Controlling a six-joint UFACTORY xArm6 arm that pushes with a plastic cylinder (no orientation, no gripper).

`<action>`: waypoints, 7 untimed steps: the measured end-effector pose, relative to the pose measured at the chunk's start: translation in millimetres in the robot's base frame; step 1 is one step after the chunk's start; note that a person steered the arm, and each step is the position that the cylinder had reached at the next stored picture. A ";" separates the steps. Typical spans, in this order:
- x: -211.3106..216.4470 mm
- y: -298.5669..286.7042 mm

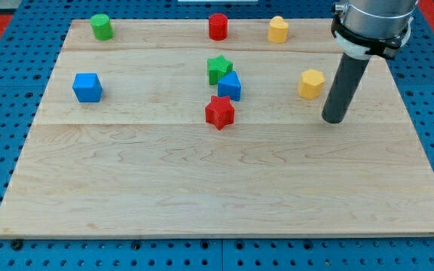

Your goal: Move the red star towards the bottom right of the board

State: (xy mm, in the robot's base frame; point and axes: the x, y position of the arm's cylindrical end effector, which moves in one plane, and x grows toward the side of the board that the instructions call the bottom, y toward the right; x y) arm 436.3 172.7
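Sitting well off to the view's left of my tip (334, 120) and about level with it in the view, the red star (219, 112) rests flat on the wooden board (202, 196), apart from the rod. It looks small, rigid and light, so I judge it will slide easily on the smooth wood, but its points may make it spin if pushed off-centre. There is nothing to grasp; contact should come against its upper-left side, aimed through its middle. The blue block (230, 86) sits just beside its upper right, nearly touching, with the green star (218, 69) just beyond. My tip is a bare rod touching no block; the yellow block (312, 83) is its nearest neighbour, to its upper left.
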 end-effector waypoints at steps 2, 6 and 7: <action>7.7 0.0; 65.7 -259.8; 62.6 -262.9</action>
State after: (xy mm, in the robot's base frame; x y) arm 498.9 -90.3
